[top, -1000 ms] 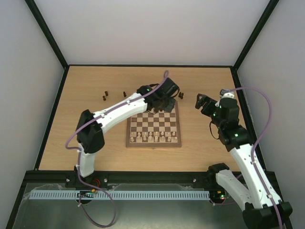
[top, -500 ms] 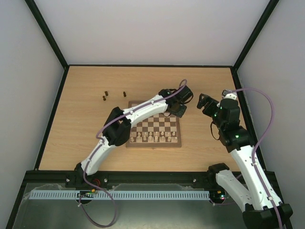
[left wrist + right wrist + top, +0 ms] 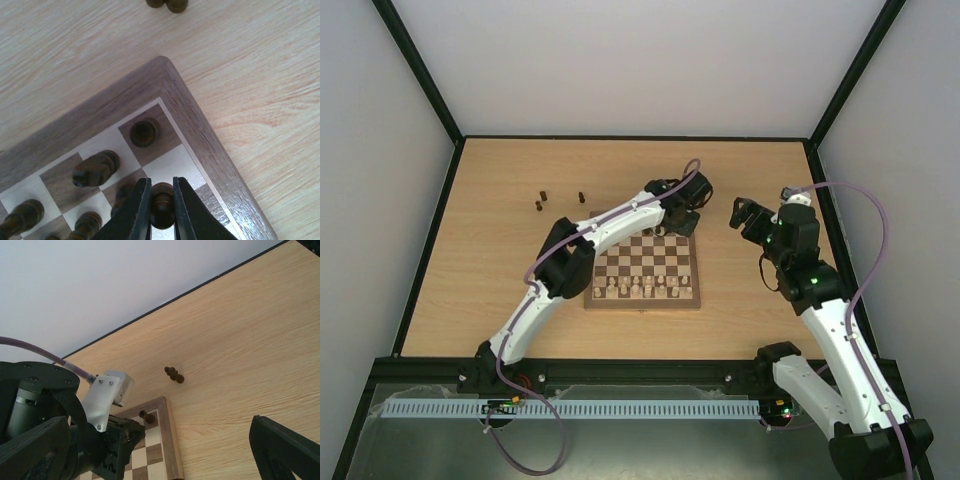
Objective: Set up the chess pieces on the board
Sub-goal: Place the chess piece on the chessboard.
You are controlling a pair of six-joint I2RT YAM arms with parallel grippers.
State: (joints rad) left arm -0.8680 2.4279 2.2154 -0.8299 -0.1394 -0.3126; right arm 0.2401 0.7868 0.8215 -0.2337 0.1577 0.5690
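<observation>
The board (image 3: pixel 642 262) lies mid-table. My left gripper (image 3: pixel 681 224) hangs over its far right corner. In the left wrist view it (image 3: pixel 162 210) is shut on a dark chess piece (image 3: pixel 162 205), over the light edge square next to the corner; whether the piece touches the board I cannot tell. A dark piece (image 3: pixel 144 132) stands on the corner square, and more dark pieces (image 3: pixel 95 168) fill squares to the left. Dark pieces lie on the table beyond the corner. My right gripper (image 3: pixel 744 212) is open and empty, above the table right of the board.
Three dark pieces (image 3: pixel 543 194) stand loose on the table at the far left. Pale cream pieces (image 3: pixel 640 290) fill the board's near rows. Black frame posts and white walls close in the table (image 3: pixel 480 260) on three sides.
My left arm swung right from the board's far middle to its far right corner with the dark piece in its jaws, then drew back slightly. The right arm barely moved.
</observation>
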